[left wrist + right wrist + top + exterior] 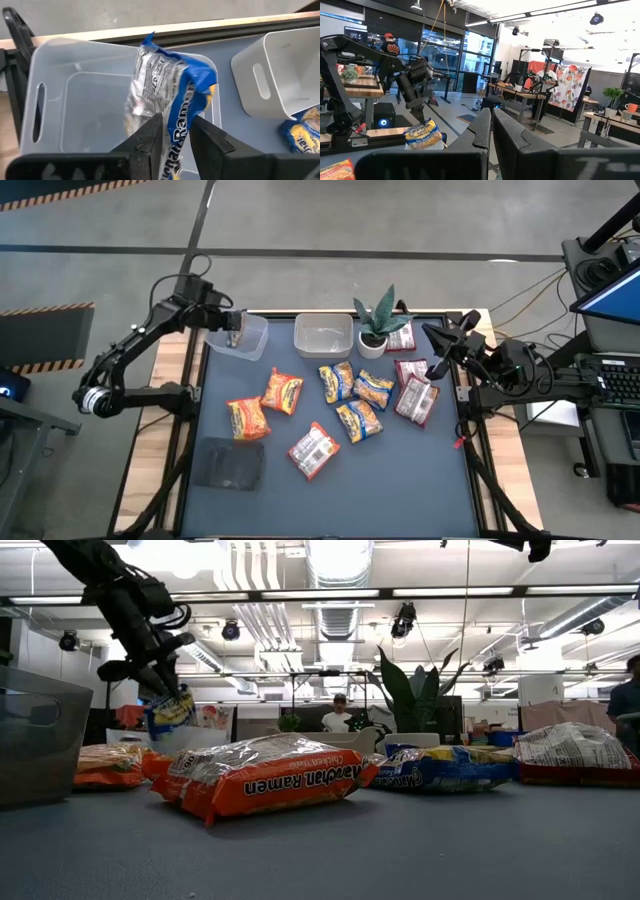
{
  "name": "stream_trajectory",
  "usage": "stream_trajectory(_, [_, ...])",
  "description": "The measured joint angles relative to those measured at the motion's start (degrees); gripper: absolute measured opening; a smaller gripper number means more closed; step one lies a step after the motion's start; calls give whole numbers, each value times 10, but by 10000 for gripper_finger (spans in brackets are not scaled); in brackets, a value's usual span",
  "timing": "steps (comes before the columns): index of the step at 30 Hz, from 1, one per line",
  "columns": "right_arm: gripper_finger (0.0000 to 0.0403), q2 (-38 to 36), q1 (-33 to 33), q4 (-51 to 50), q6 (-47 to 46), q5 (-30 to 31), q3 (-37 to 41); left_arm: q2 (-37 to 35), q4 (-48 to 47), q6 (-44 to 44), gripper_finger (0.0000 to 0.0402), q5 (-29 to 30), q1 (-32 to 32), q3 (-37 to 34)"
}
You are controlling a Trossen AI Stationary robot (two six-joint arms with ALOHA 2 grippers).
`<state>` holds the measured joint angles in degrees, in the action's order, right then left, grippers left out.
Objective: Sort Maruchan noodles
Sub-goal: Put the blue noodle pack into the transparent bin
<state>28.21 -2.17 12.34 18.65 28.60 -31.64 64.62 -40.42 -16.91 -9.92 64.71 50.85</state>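
Note:
My left gripper (235, 325) hangs over a clear plastic tub (250, 345) at the mat's far left corner, shut on a blue-yellow Maruchan noodle packet (170, 80). In the low view that packet (170, 710) dangles under the fingers. Several other packets lie flat on the dark blue mat: orange ones (248, 418), red-and-white ones (313, 450) and blue-yellow ones (359, 420). My right gripper (440, 338) waits raised at the mat's right side, shut and touching nothing. My left gripper pinches the blue-yellow packet between its two fingers at one end (176, 132). The fingers slant downward from above. The rest of the packet reaches out past the fingertips, crumpled. It is lifted clear, over the tub's open top (55, 100).
A second clear tub (323, 337) stands right of the first at the far edge. A small potted plant (378, 325) stands beside it. A dark grey see-through tub stands at the mat's near left. A person shows in the room behind the table (338, 715).

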Motion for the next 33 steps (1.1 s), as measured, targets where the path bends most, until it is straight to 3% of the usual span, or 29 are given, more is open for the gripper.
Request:
stream_trajectory(18, [9, 0, 0, 0, 0, 0, 0, -4, -14, 15, 77, 16, 0, 30])
stream_trajectory(27, [9, 0, 0, 0, 0, 0, 0, -8, -46, 29, 73, 31, -1, 98])
stream_trajectory(33, [9, 0, 0, 0, 1, 0, 0, -11, -51, 24, 73, 30, -29, 87])
